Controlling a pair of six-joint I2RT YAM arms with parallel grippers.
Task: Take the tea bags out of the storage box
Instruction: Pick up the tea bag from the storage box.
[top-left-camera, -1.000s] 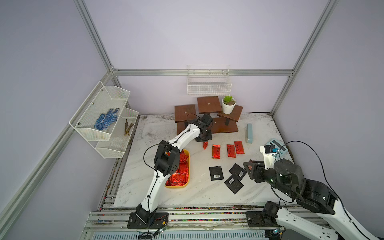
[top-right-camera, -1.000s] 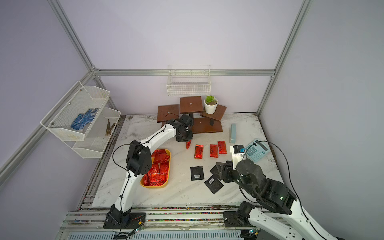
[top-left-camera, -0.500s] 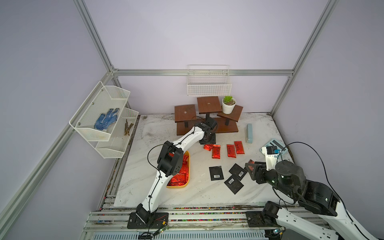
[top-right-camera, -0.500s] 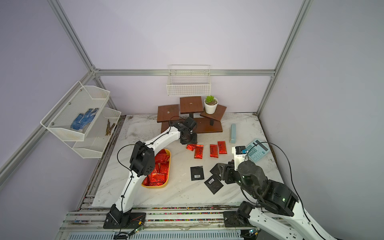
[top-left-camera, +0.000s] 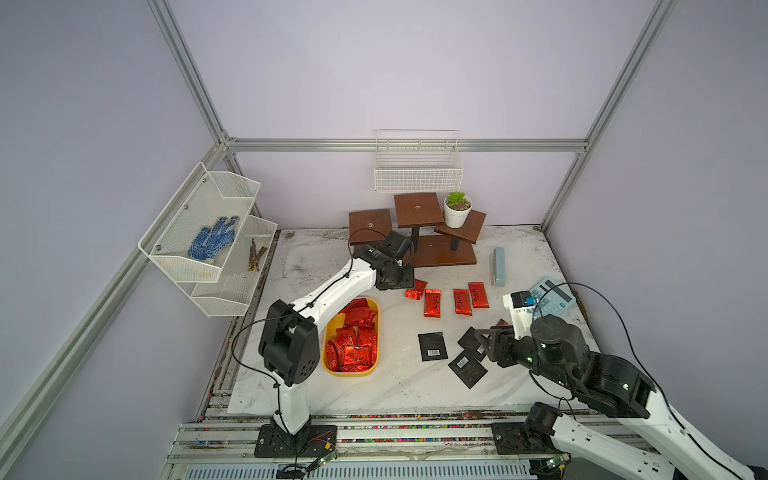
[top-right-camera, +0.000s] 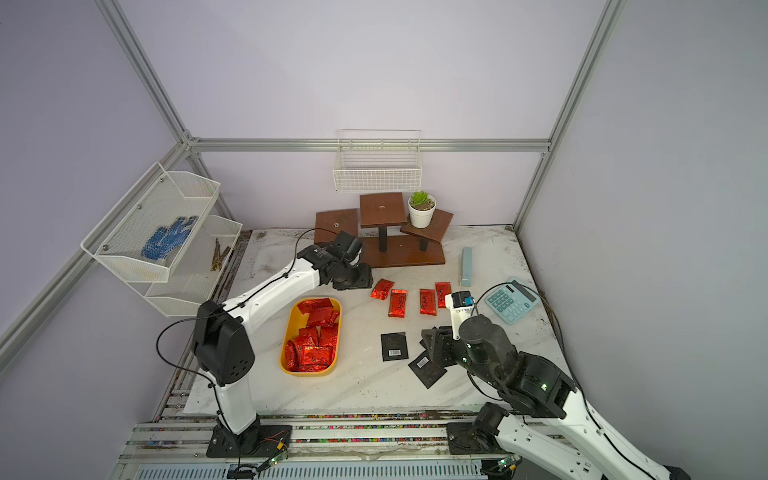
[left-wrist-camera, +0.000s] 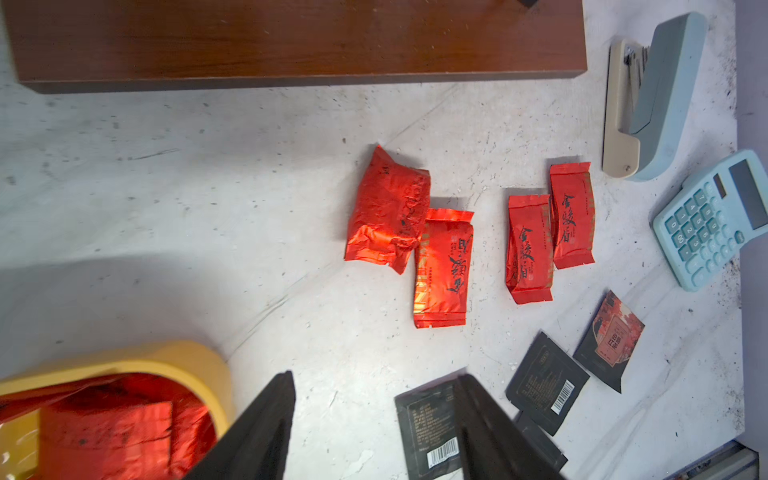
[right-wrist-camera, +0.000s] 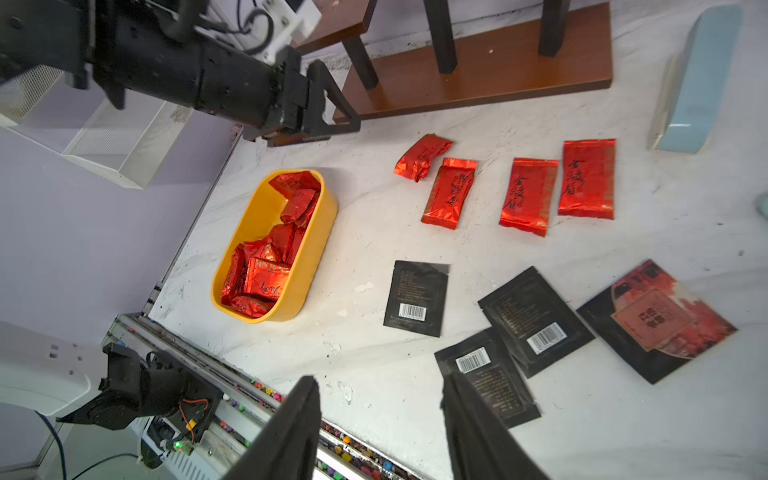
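— Beside the wooden stand (top-left-camera: 442, 251), left gripper (left-wrist-camera: 374, 378) spread wide, empty — crumpled red tea bag (top-left-camera: 416, 289) on the tabletop (top-left-camera: 316, 257).
— Right gripper (right-wrist-camera: 380, 376) apart too; yellow storage box (top-left-camera: 349, 372) holds more.

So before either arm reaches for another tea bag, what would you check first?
1. Left gripper open and empty: ok.
2. Crumpled red sachet lying on the table, clear of that gripper: ok.
3. Right gripper open and empty, above the black barcode sachets: ok.
4. Yellow tray emptied: not ok; red sachets are piled inside.
5. Anything hidden under that pile: cannot tell.
6. The two grippers well apart: ok.
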